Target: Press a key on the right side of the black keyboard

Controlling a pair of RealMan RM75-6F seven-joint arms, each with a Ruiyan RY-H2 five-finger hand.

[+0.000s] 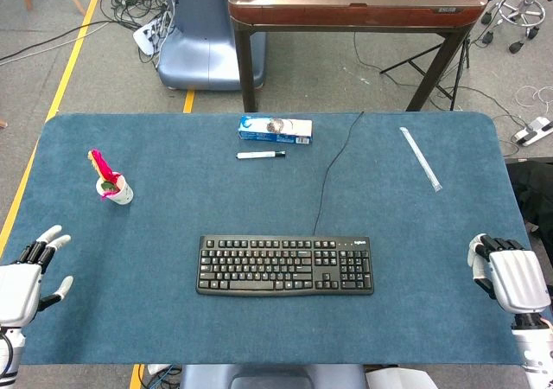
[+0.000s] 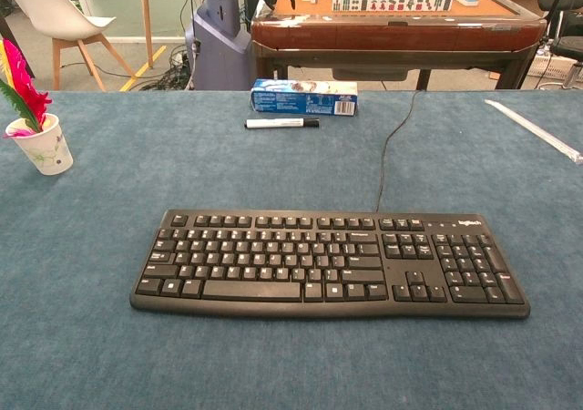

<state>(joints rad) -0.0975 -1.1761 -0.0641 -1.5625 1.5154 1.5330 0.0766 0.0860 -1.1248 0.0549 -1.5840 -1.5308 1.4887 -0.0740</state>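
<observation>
The blue table [image 1: 155, 320] spreads wide under me, its felt top carrying everything else. Beyond its far edge stands a wooden table [image 1: 354, 9] with a reddish rim, and a grey-blue machine base [image 1: 194, 47] sits on the floor beside it among cables. The black keyboard [image 1: 286, 265] lies flat near the middle of my table, close to my edge, its cable [image 1: 333, 168] running away toward the far side; its number pad is at the right end, and nothing touches any key. My right hand [image 1: 508, 274] hovers over the right edge of the table, well apart from the keyboard, back of the hand up, with its fingers curled in on nothing that I can see. My left hand [image 1: 30, 272] is at the left edge, also well apart from the keyboard, holding nothing, its fingers apart and pointing up the table. Toward the far right lies a long clear strip [image 1: 421, 158], angled. At the far middle is a blue box [image 1: 275, 129], and just in front of it a marker [image 1: 261, 155] with a black cap. On the left stands a small paper cup [image 1: 117, 188] with pink feathers in it.
</observation>
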